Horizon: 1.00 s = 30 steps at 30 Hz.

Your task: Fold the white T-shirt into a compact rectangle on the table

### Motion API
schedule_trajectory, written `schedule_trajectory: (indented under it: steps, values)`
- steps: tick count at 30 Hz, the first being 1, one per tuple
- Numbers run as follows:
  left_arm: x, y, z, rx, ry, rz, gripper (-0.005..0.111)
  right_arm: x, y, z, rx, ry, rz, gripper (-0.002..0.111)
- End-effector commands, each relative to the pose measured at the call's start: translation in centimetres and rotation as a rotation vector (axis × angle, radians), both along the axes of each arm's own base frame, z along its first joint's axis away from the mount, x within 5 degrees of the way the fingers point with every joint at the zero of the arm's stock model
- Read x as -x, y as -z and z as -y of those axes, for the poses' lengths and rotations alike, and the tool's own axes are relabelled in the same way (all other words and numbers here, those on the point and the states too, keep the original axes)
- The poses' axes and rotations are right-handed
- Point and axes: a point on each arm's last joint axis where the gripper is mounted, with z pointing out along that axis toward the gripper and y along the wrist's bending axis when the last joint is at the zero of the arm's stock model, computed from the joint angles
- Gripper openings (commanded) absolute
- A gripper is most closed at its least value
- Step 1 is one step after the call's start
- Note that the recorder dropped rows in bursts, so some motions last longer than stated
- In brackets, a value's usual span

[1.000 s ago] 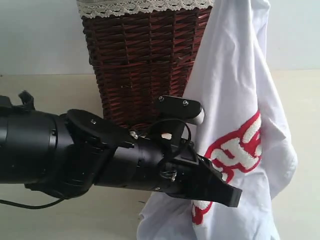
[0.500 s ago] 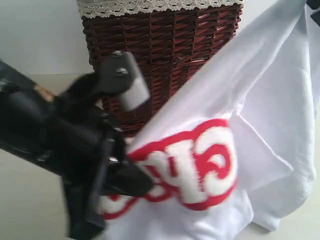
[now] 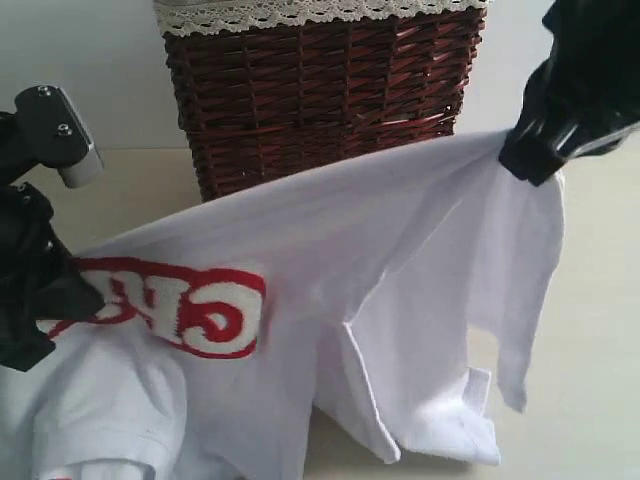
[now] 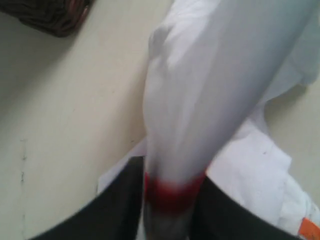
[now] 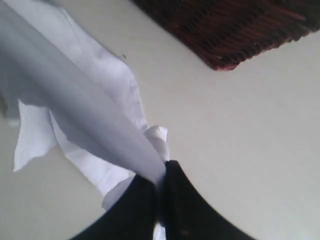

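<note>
A white T-shirt (image 3: 330, 250) hangs stretched over the desk (image 3: 600, 330), long axis running side to side (basket (image 3: 320, 90) behind); left pincer (image 3: 75, 295) clamps its lettered end low; right pincer (image 3: 525, 160) clamps the opposite end higher.

The pale table (image 3: 600, 380) carries a dark wicker basket (image 3: 320, 100), lace-trimmed, standing upright at the back; in front of it the lower folds of the T-shirt (image 3: 420, 420) rest on the surface.

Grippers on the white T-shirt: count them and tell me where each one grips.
2. The left gripper pinches the white T-shirt by its red lettering, low on the left; the right gripper pinches a plain white edge, high on the right.
</note>
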Motion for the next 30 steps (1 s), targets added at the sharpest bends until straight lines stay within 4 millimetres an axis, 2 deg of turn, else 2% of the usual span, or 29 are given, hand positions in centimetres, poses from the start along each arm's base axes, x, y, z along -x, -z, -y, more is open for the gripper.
schedule_trajectory:
  steps: [1,3,5,7,11,13,17,21,30]
  values:
    - [-0.4,-0.1,-1.2,-0.075,-0.104,0.049,0.071,-1.3,2.2,1.0,0.136,0.041,-0.021,0.000]
    - [-0.6,-0.3,-1.8,-0.093,-0.194,0.077,0.080,-1.8,2.7,1.0,0.152,0.056,-0.015,0.000]
    - [-0.3,-0.5,-1.9,-0.080,-0.228,0.069,0.077,-2.2,3.0,0.7,0.141,0.055,0.000,0.000]
    - [0.7,-0.9,-1.1,-0.016,-0.207,0.013,0.066,-2.7,3.1,0.5,0.123,0.052,0.025,0.000]
    - [4.1,-0.8,1.8,0.114,0.134,-0.158,0.038,-3.7,3.4,0.1,0.091,0.079,0.072,0.001]
    - [5.4,-0.1,2.7,0.143,0.269,-0.198,0.031,-4.0,3.4,0.0,0.082,0.076,0.092,0.005]
    - [6.1,2.8,4.3,0.171,0.282,-0.172,0.035,-4.4,3.4,-0.3,0.050,0.087,0.123,0.014]
    - [5.9,5.5,6.3,0.198,0.246,-0.157,0.045,-4.4,3.3,-0.3,0.048,0.089,0.125,0.015]
    - [4.9,10.4,9.9,0.160,0.211,-0.148,0.046,-4.4,3.3,-0.2,0.049,0.094,0.133,0.015]
